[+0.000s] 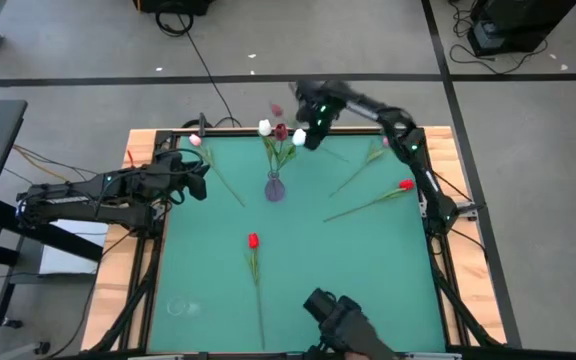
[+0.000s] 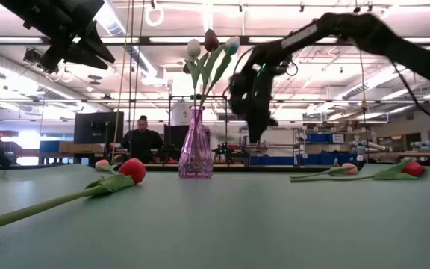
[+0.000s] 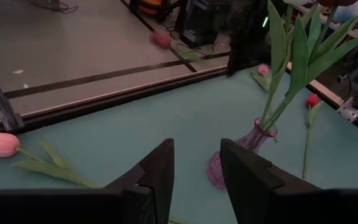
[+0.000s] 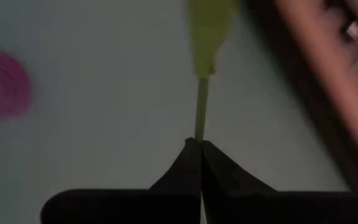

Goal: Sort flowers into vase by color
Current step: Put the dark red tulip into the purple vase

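Fingers of the right gripper pressed together on a thin green tulip stem, raised above the green tabletop near its far edge, just beside the flowers standing in the vase. Left gripper fingers apart, empty, hovering at the tabletop's left side, facing the translucent purple glass vase. Holding white and dark red tulips upright: that vase. Lying flat elsewhere: a bright red tulip near the front, another red tulip at right, a pink tulip at left.
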Action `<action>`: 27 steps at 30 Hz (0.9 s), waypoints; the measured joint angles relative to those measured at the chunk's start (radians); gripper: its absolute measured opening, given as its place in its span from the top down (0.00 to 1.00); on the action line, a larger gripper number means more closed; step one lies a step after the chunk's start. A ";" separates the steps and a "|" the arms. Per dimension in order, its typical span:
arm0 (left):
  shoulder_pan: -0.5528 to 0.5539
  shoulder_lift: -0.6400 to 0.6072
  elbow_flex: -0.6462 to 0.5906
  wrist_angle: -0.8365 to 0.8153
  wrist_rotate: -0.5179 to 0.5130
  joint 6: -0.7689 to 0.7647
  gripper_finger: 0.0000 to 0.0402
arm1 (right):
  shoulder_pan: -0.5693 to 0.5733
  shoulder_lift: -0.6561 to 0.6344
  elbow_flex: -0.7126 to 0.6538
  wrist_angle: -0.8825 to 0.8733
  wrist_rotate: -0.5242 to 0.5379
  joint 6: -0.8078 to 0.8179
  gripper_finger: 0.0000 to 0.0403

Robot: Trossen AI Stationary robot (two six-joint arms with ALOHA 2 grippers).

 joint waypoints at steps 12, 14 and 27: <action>0.000 -0.050 0.000 0.051 0.066 0.075 0.67 | -0.017 -0.292 -0.002 0.058 -0.017 0.137 1.00; 0.000 -0.081 0.000 0.060 0.095 0.112 0.67 | -0.002 -0.344 -0.003 0.096 -0.016 0.171 1.00; 0.000 -0.233 0.002 0.063 0.193 0.216 0.67 | 0.240 -0.569 -0.001 0.308 0.306 0.282 1.00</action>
